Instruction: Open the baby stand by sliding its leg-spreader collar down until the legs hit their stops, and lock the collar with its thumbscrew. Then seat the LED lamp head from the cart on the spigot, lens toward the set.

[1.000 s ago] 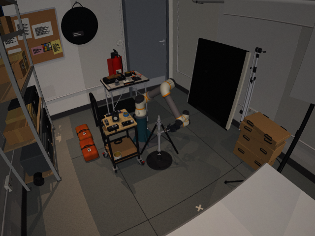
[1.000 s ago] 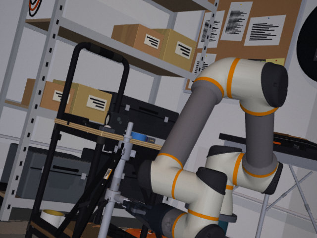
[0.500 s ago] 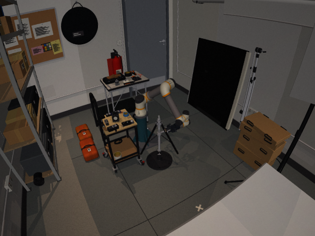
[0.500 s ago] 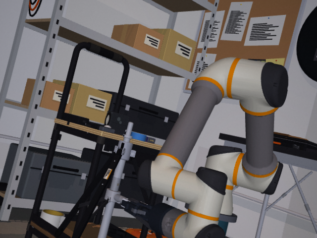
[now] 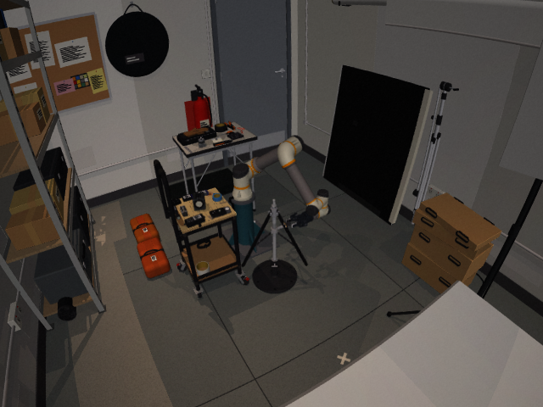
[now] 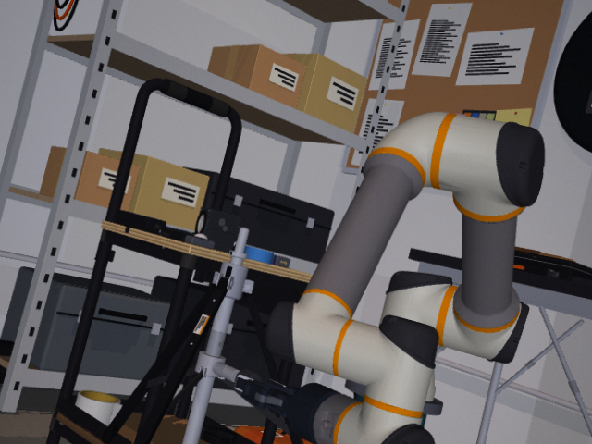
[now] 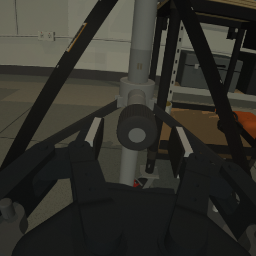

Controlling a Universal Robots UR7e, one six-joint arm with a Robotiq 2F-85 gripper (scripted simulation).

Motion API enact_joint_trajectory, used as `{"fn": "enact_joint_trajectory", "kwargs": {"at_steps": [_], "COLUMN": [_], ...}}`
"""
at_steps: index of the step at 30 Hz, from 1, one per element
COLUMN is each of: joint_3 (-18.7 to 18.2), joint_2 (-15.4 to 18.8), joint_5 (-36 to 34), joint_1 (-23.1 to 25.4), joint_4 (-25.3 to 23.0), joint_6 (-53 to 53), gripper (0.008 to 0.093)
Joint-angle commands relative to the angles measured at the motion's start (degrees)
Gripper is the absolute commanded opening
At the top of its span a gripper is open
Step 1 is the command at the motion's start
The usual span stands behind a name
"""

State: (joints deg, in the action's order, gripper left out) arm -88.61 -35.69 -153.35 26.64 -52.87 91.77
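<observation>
The baby stand [image 5: 274,236] stands on a round black base, its black legs spread out to the floor. Its grey collar [image 7: 137,88] sits low on the column. The dark ribbed thumbscrew [image 7: 136,126] sticks out of the collar toward me, and my gripper [image 7: 137,138] is open around it and holds nothing. The spigot [image 6: 242,235] at the top of the stand is bare. The LED lamp head [image 5: 199,202] sits on the top of the cart [image 5: 206,238], left of the stand.
A grey door and a side table [image 5: 215,138] stand behind the work. A black flag panel [image 5: 377,140] leans on the right. Crates [image 5: 451,241] are stacked further right. Orange cases [image 5: 149,245] lie left of the cart. Shelving [image 5: 30,175] lines the left wall.
</observation>
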Motion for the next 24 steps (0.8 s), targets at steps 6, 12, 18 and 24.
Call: {"fn": "enact_joint_trajectory", "kwargs": {"at_steps": [6, 12, 18, 24], "joint_3": [1.71, 2.25, 2.62, 4.97], "joint_2": [0.64, 0.86, 1.01, 1.98], "joint_5": [1.11, 1.46, 1.69, 3.07], "joint_1": [1.11, 1.44, 1.67, 3.08], "joint_4": [1.01, 1.34, 1.56, 2.91], "joint_6": [0.0, 0.0, 0.0, -0.01], "gripper": [0.06, 0.06, 0.06, 0.06]}}
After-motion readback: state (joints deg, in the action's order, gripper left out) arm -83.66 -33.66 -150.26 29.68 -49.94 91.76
